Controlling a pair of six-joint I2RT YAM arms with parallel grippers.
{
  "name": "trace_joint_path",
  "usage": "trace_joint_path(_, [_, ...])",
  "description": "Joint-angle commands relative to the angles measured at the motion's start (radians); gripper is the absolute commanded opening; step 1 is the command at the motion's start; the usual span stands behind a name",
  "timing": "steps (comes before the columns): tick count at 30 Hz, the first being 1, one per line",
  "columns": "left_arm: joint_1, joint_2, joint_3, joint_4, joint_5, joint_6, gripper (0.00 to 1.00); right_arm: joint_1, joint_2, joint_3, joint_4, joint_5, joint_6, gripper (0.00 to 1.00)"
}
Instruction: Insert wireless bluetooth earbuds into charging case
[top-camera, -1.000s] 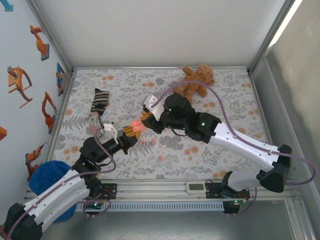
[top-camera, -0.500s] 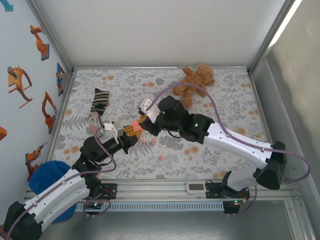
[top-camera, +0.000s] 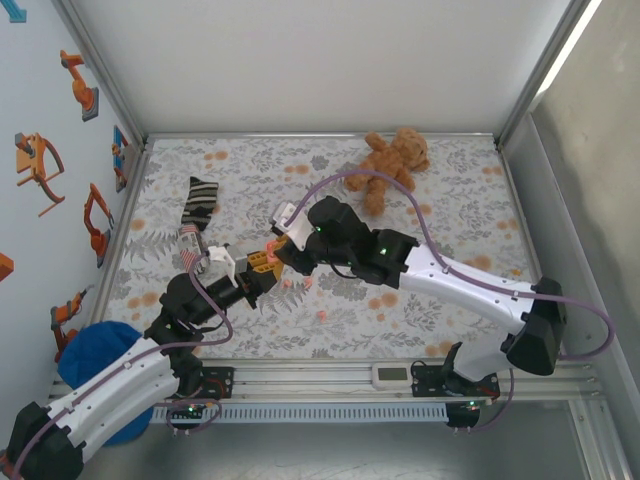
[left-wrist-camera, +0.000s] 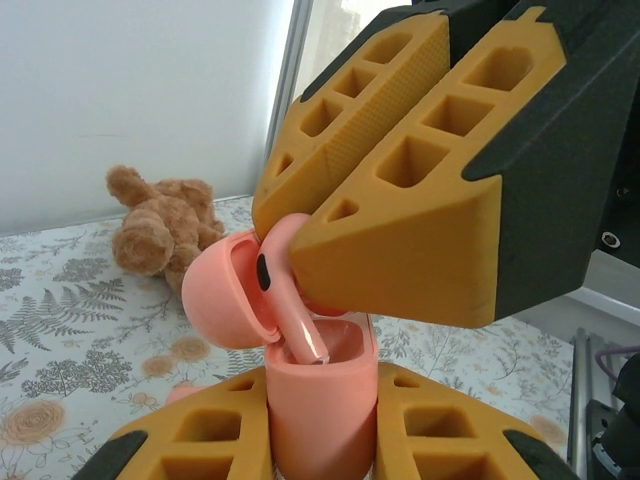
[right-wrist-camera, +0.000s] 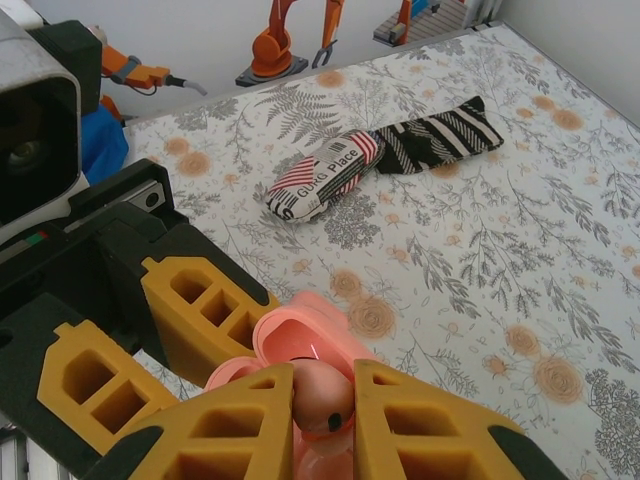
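Looking down, left pincer and right pincer meet near-left of the teddy bear. Left wrist: the left grips the open case, earbud stem-down inside. Right wrist: the right pinches that light, slippery earbud's bulb, likely the surest hold.

On the floral table lie a striped sock and teddy bear.

Robot lab test cell.
Aluminium frame posts and white panels box in the workspace; robot-arm stickers on the left wall; left arm and right arm bolted to a slotted rail; floral cloth with teddy bear and sock.
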Motion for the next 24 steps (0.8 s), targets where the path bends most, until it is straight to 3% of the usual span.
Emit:
trace_joint_path(1, [-0.005,-0.004,0.033,0.038,0.019,-0.011,0.0,0.013,0.004,0.006,0.012,0.001,-0.006,0.18])
trace_joint_path(15, [-0.007,-0.013,0.033,0.034,0.014,-0.008,0.0,0.018,0.01,0.037,-0.058,-0.068,0.022,0.22])
trace_joint_path(24, [-0.009,-0.009,0.027,0.029,0.011,-0.003,0.0,0.019,-0.021,0.101,-0.081,-0.054,0.047,0.42])
